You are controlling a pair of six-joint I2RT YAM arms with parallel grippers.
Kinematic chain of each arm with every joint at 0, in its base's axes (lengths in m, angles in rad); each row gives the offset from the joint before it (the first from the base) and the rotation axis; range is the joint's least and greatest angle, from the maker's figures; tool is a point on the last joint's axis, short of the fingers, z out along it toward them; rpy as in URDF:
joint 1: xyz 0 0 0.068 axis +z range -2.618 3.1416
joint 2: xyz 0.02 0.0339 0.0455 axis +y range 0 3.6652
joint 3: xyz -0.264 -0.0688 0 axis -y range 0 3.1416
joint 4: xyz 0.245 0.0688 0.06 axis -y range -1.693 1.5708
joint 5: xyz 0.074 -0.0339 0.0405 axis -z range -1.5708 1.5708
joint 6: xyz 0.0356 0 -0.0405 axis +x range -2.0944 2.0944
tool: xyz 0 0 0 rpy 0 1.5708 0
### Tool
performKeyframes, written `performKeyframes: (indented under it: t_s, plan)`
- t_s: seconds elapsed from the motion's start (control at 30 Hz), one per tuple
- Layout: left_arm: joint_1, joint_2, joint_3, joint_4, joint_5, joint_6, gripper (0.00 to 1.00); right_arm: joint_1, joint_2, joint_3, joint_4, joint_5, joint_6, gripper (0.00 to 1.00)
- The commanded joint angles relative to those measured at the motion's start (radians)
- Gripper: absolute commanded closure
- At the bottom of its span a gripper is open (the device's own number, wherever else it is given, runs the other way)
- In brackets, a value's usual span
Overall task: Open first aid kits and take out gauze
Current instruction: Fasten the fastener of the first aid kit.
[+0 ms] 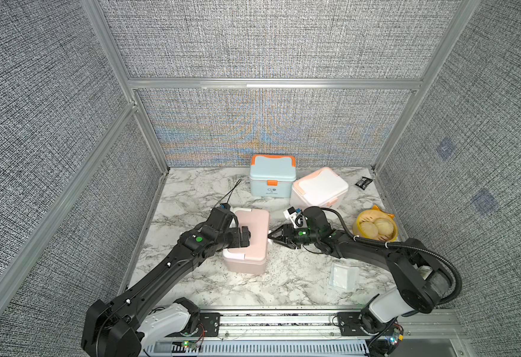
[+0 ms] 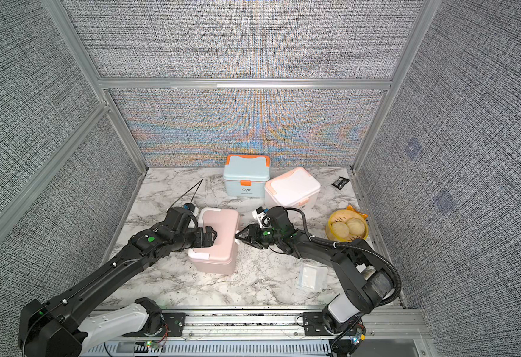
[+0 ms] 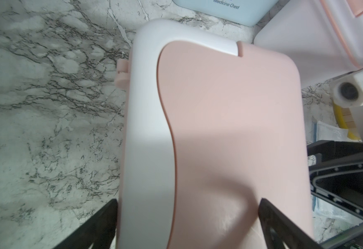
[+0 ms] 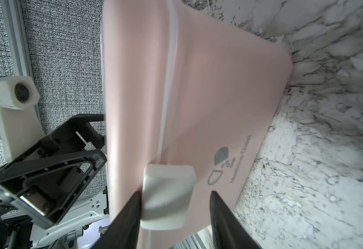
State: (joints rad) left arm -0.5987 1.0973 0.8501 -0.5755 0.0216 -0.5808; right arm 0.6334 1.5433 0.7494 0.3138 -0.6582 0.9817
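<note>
My jaws stand wide over the closed pink-and-white kit (image 3: pixel 219 129), which rests on the marble surface (image 3: pixel 47 107) beside the blue kit (image 3: pixel 230 10).

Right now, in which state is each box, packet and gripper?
pink kit: lid closed, upright
blue kit: closed, latched
white kit: closed, tilted
gauze packet: flat on table, out of any box
left gripper: open, over pink lid
right gripper: jaws either side of white latch

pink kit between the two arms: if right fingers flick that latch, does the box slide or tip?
The pink kit looks like smooth hollow plastic on the slick marble table, so it probably slides easily. It is tall for its base, so it may tip. The open left gripper over the lid should steady it. The white latch sits between the right gripper fingers.
</note>
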Motion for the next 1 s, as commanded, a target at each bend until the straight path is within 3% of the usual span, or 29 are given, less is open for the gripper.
performKeyframes:
  t_s: [0.0, 0.2, 0.33, 0.47, 0.8, 0.97]
  plan:
    - [0.0, -0.005, -0.004, 0.024, 0.015, -0.001, 0.01, 0.002, -0.029, -0.004, -0.038, 0.01, -0.014, 0.4]
    - [0.0, -0.007, -0.006, 0.023, 0.011, -0.003, 0.01, 0.0, -0.109, -0.004, -0.098, 0.025, -0.062, 0.3]
    - [0.0, -0.016, -0.009, 0.023, 0.008, -0.004, 0.01, 0.0, -0.138, -0.01, -0.081, 0.022, -0.065, 0.34]
    - [0.0, -0.016, -0.011, 0.024, 0.011, -0.005, 0.01, 0.001, -0.122, -0.011, -0.006, -0.011, -0.038, 0.46]
    - [0.0, -0.005, -0.016, 0.045, 0.035, -0.012, 0.0, 0.013, 0.017, -0.018, 0.255, -0.072, 0.106, 0.38]
    - [0.0, 0.007, -0.014, 0.041, 0.047, -0.026, 0.01, 0.013, 0.015, -0.018, 0.208, -0.057, 0.093, 0.38]
